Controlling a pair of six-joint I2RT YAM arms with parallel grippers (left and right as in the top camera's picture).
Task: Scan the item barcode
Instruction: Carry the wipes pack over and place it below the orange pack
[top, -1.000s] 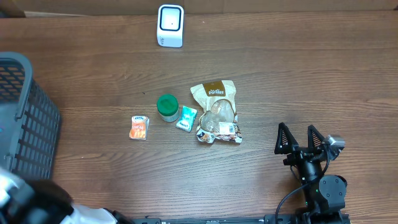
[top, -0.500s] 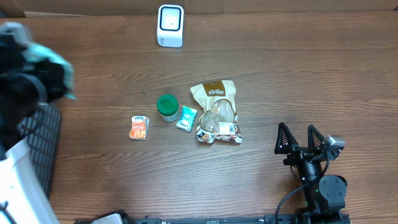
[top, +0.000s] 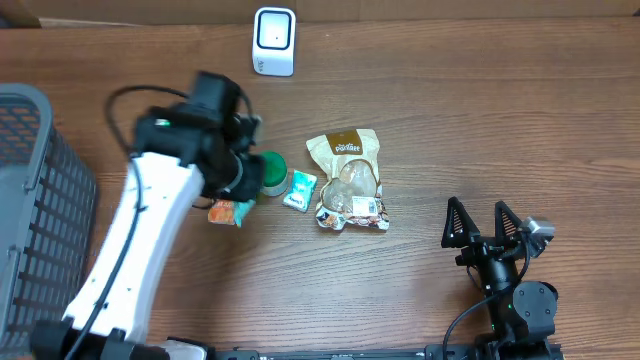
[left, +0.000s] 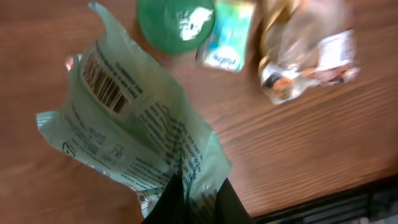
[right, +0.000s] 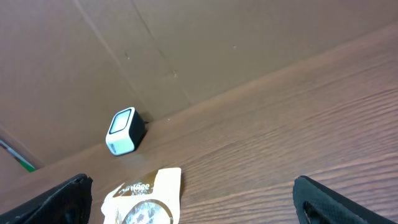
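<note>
Pinching a green packet (left: 124, 118), left end effector (left: 193, 196) clamped tight; right end effector (top: 476, 212) wide apart, unladen; basket (top: 50, 210) interior unclear.

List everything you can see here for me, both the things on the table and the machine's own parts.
table: one, brown wood, under everything
scanner: one, white, far edge of the table
basket: one, dark grey, left edge
snack bag: one, beige and clear, middle
small packet: one, teal, just left of the snack bag
round container: one, green, left of the small packet
orange packet: one, orange, partly hidden under the left arm
pouch: one, pale green with a barcode, held above the table
left gripper: one, black, shut on the pouch
right gripper: one, black, open and holding nothing, near right side
</note>
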